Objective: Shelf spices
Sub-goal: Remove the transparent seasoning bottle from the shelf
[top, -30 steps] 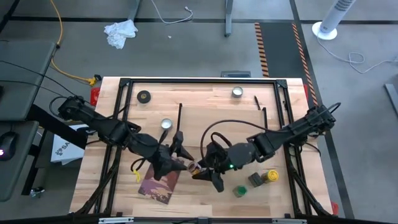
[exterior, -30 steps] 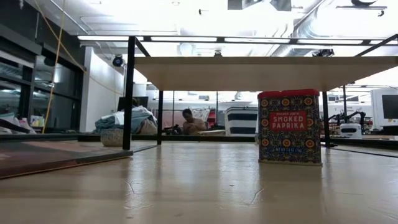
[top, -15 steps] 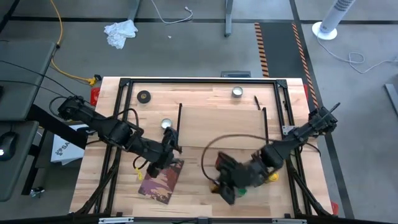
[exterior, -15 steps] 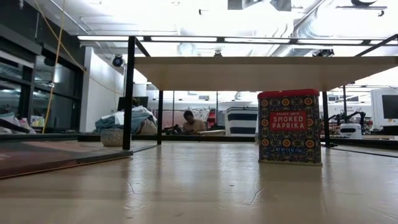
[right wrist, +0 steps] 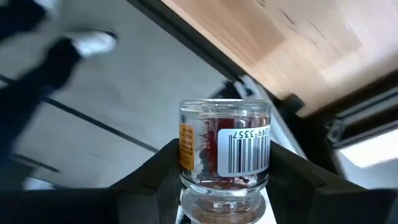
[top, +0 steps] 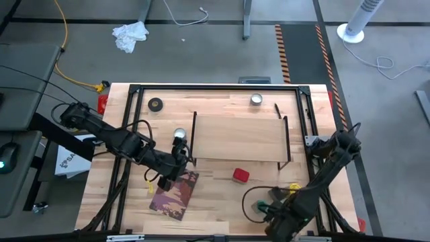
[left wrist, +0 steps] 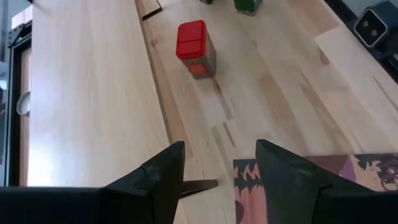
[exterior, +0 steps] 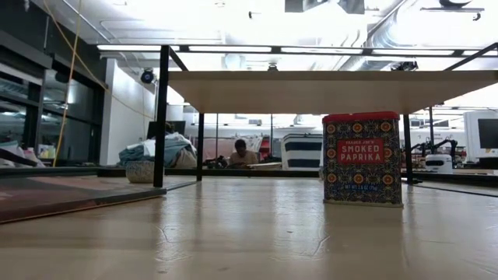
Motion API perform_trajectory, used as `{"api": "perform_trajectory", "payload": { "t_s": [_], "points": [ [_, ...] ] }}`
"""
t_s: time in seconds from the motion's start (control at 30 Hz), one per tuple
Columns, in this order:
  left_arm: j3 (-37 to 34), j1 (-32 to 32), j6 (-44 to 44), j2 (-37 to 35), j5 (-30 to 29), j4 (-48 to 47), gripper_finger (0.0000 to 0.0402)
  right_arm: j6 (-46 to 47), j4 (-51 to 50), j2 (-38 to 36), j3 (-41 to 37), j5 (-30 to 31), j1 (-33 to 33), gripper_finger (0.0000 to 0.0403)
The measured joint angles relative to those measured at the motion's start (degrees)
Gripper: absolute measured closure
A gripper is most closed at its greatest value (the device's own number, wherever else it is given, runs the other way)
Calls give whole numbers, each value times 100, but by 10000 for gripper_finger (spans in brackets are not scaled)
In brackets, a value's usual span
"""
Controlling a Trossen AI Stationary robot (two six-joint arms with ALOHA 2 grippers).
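The shelf (top: 238,138), a pale board on black wire legs, stands mid-table. The red box (top: 240,175) stands upright on the table just in front of it, reading "Smoked Paprika" in the low view (exterior: 362,159). My right gripper (top: 271,212) hangs at the table's near right edge, shut on the clear glass jar (right wrist: 225,149). The green-topped jar (top: 259,208), the grey tin (top: 274,194) and the yellow-topped jar (top: 293,189) stand beside it, partly under the arm. My left gripper (top: 180,160) is open with nothing in it, left of the shelf's near corner, above the book. My right gripper pinches the clear glass jar between its two fingers (right wrist: 152,180) by the jar's side walls (right wrist: 186,177), toward the end that lies back between them. The rest of the jar reaches out past the fingertips. It is lifted clear, with floor and table edge behind it.
A brown-and-maroon book (top: 175,193) lies at the near left. A black tape roll (top: 156,104) and a round silver-topped thing (top: 256,99) sit near the far edge, another silver-topped one (top: 179,135) left of the shelf. A black frame rims the table.
My right gripper has left the middle of the table, where it stood by my left gripper, and swung down to the near right edge with the jar, rolling as it went. My left gripper has drawn back toward the table's left and turned. The red box now shows uncovered.
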Motion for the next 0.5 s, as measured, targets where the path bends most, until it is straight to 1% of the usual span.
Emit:
{"api": "perform_trajectory", "payload": {
  "t_s": [0.1, 0.23, 0.3, 0.37, 0.5],
  "points": [
    [0, 21, 19, -2, -9, 35, 206, -537, -97, 324, 0, -408, -71, 231],
    [0, 40, 140, -2, -2, 58, 206, -1640, -319, 691, 0, -982, -243, 231],
    [0, 40, 141, -11, -1, 58, 206, -2084, -414, 737, -9, -1042, -362, 231],
    [0, 40, 104, -54, 3, 56, 206, -2296, -419, 630, -9, -1070, -530, 231],
    [0, -10, -257, -257, -2, -48, 206, -2477, -380, 120, -7, -923, -877, 231]
  ]
}}
